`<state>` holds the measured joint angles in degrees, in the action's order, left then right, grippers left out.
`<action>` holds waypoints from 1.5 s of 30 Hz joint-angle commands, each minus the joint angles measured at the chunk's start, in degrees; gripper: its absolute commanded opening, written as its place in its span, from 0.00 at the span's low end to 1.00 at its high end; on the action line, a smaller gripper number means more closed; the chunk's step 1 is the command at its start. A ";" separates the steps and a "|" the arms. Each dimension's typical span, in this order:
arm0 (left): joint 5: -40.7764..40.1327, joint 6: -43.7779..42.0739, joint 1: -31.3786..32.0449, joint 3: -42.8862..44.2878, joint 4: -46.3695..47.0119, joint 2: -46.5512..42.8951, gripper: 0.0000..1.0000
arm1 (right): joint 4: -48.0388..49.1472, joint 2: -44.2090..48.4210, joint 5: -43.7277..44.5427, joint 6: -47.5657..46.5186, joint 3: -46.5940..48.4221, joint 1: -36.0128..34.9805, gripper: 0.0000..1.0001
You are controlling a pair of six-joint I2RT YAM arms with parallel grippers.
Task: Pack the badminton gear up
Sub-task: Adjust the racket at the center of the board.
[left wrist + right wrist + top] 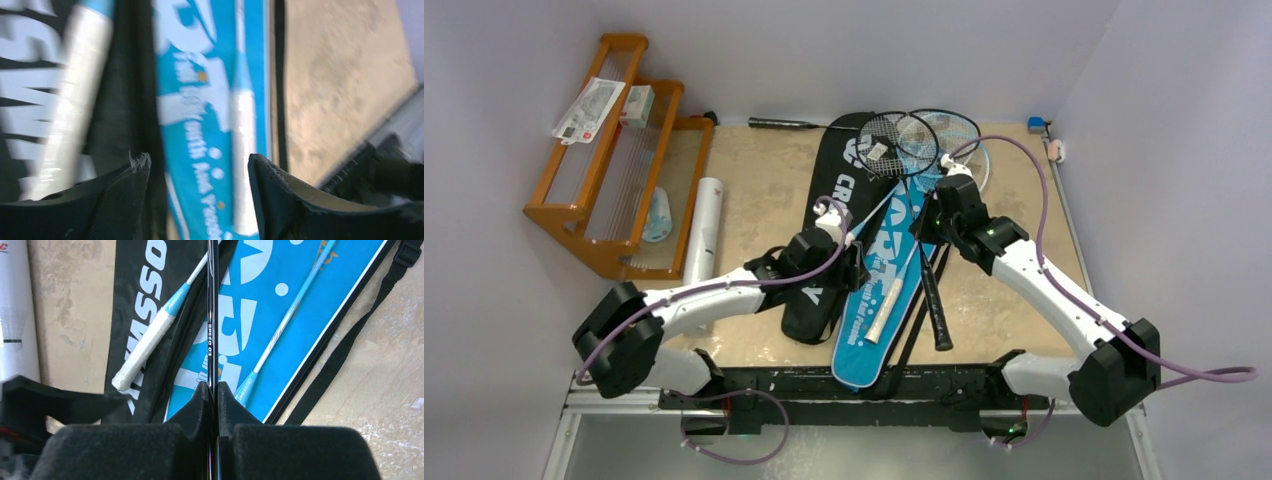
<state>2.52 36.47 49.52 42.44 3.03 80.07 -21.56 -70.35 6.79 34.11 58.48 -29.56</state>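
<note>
The right gripper (213, 390) is clamped tight on the thin shaft of a black racket (212, 315), which runs straight out ahead of its fingers, above the seam where the black cover (140, 285) on its left meets the blue cover (325, 295) on its right. The left gripper (197, 172) stands wide with nothing between its fingers, directly above the blue cover; that view is blurred. The main risk is the pinch itself. A slim round shaft held well away from the racket's balance point could twist or slide through the pads once it takes weight. Beyond the right gripper the racket heads (904, 145) overlap, so raising one may drag the others. The black strap (350, 340) to its right could snag a frame. Rackets lying on both covers would, I judge, also spill if a cover were pulled first. By my count there are two light-blue rackets (150, 337) with white grips, two black rackets, one of which has its handle (789, 123) far ahead of the left gripper, two covers, and one white tube (17, 315) on the worktop (70, 315), well out to the left of both grippers. Shuttlecocks are too small to count.
</note>
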 commanded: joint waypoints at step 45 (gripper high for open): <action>13.25 -2.74 6.16 22.87 -11.76 18.29 0.17 | -2.16 12.04 7.89 -1.65 2.12 0.47 0.01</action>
<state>11.03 28.51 51.05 63.18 -17.10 93.80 -24.18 -58.50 12.91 32.51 58.13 -29.21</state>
